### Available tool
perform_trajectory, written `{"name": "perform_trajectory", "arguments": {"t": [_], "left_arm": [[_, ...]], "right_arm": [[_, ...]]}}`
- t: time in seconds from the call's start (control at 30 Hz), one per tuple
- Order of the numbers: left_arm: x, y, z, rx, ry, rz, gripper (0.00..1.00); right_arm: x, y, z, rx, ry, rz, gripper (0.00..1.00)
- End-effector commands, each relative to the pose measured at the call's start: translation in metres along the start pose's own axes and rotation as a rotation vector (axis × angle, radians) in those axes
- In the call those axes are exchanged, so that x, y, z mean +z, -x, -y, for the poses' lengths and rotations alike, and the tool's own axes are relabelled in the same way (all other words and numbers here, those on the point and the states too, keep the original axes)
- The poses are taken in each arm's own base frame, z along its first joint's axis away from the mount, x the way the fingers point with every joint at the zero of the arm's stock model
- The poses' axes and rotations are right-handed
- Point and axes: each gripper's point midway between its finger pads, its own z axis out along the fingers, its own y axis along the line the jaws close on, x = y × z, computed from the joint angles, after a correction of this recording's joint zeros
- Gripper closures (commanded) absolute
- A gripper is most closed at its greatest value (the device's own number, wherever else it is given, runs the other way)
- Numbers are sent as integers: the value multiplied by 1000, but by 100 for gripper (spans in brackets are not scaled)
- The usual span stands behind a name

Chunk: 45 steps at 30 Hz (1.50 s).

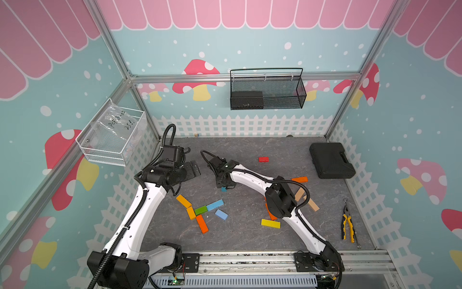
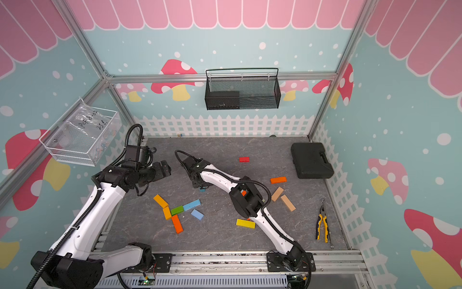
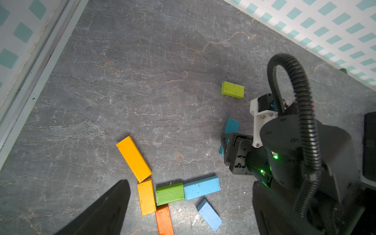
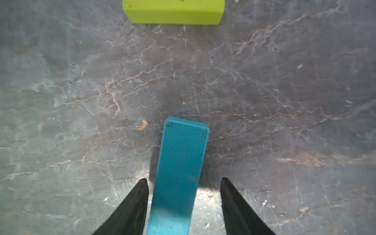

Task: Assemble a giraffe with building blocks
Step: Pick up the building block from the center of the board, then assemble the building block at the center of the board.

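At the left, the left gripper (image 1: 193, 170) hangs above the table (image 1: 250, 240), jaws spread wide with nothing between them. Below it lies what looks like the start of the giraffe: a long yellow bar (image 1: 183, 201), a short yellow block (image 1: 191, 213), a green block (image 1: 200, 210), a light blue bar (image 1: 215, 205) and an orange bar (image 1: 202, 224), flat and touching one another. A pale blue block (image 1: 221, 214) lies loose just beside them. In the middle, the right gripper (image 4: 184, 181) is down at the table, jaws apart on either side of one end of a teal block (image 4: 181, 162). A thin gap shows on one side and a wider one on the other, so the block is not pinched yet. A lime block (image 4: 173, 10) lies beyond its far end. Farther right, a red block (image 1: 263, 159), a bright yellow block (image 1: 270, 223) and tan blocks (image 1: 311, 204) lie unused, so I judge the build under half done.
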Motion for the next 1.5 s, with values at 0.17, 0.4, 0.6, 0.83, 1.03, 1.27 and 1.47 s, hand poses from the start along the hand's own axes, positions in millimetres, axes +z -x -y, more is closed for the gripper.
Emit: {"name": "perform_trajectory", "arguments": {"t": [0.17, 0.4, 0.6, 0.83, 1.03, 1.27, 1.47], "left_arm": [[-6, 4, -1, 2, -7, 25, 4], [-4, 7, -1, 1, -3, 22, 4], [3, 6, 5, -6, -28, 4, 4], [19, 1, 9, -14, -49, -25, 5], [26, -1, 11, -9, -54, -47, 5], [30, -2, 15, -14, -66, -55, 5], [30, 0, 17, -17, -77, -59, 5]], "right_arm": [[15, -7, 5, -4, -42, -29, 57], [13, 9, 18, 17, -46, -14, 76], [-3, 36, 23, 52, -6, 28, 80], [-5, 50, 26, 88, 38, 31, 81], [11, 43, 17, 100, 73, -10, 80], [19, 41, 15, 106, 74, -17, 78], [28, 37, 14, 109, 75, -30, 77]]}}
